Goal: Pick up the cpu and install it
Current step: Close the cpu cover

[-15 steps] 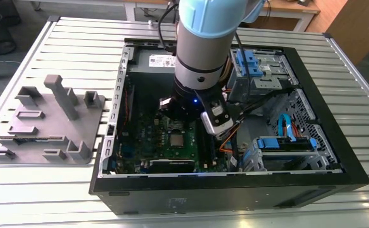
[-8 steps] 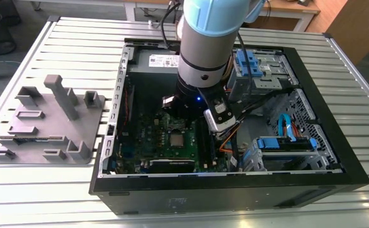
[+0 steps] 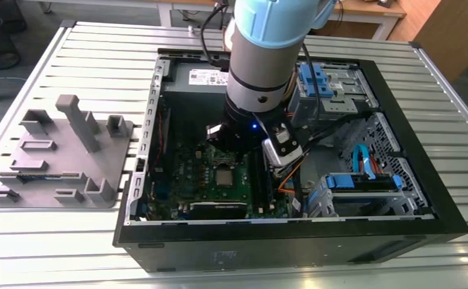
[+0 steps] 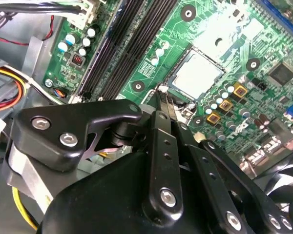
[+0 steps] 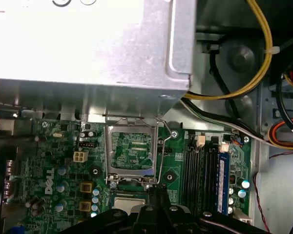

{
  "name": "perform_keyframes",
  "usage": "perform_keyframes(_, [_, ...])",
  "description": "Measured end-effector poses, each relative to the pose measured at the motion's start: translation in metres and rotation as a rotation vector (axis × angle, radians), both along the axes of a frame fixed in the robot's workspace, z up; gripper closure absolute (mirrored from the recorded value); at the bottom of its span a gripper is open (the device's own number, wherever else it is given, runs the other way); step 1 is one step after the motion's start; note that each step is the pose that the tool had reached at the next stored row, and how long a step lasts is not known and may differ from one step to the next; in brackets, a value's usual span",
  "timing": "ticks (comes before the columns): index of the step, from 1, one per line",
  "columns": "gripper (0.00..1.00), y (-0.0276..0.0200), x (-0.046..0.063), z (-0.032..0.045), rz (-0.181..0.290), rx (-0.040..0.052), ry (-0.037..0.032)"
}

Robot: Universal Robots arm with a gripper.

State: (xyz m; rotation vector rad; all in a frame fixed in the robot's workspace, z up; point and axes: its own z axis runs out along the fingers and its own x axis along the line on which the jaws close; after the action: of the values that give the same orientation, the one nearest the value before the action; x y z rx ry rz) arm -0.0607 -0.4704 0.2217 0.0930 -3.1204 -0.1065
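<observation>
The slatted metal table carries an open black computer case lying on its side, and at the exterior view's left a grey holder fixture with upright blocks. The arm reaches straight down into the case over the green motherboard.

In the second wrist view the gripper hangs low over the board, its tips just beside one corner of the processor socket. Its fingers look drawn together with no chip between them. The first wrist view shows the tips right at the lower end of the thin wire lever, but I cannot tell whether they pinch it or merely sit against it.

The socket plate stands swung up on its hinge, open, with the board showing through its window. The cpu lies flat and square inside the socket frame, its pale metal top facing up. It also shows in the exterior view, just below the arm's end.

By my reading, the pick and the placing are done: the chip is in its seat and out of the gripper. What is left is the locking, since the plate is not yet folded down over the chip and the lever is not yet latched
</observation>
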Motion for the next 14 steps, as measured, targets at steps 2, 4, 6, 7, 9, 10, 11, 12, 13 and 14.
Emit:
perform_keyframes(2, [0.89, 0.0, 0.0001, -0.0003, 0.021, 0.0016, -0.0004])
perform_keyframes(4, [0.89, 0.0, 0.0001, -0.0005, 0.044, 0.0064, -0.0012])
perform_keyframes(6, [0.89, 0.0, 0.0001, -0.0007, 0.067, 0.0129, -0.0026])
perform_keyframes(7, [0.89, 0.0, 0.0001, -0.0008, 0.078, 0.0166, -0.0035])
perform_keyframes(9, [0.89, 0.0, 0.0001, -0.001, 0.101, 0.0228, -0.0057])
perform_keyframes(10, [0.89, 0.0, 0.0001, -0.0011, 0.114, 0.0263, -0.007])
perform_keyframes(11, [0.89, 0.0, 0.0001, -0.0012, 0.126, 0.0294, -0.0082])
perform_keyframes(12, [0.89, 0.0, 0.0001, -0.0013, 0.138, 0.0325, -0.0094])
perform_keyframes(13, [0.89, 0.0, 0.0001, -0.0014, 0.15, 0.0353, -0.0103])
perform_keyframes(14, [0.89, 0.0, 0.0001, -0.0016, 0.162, 0.0378, -0.0108])
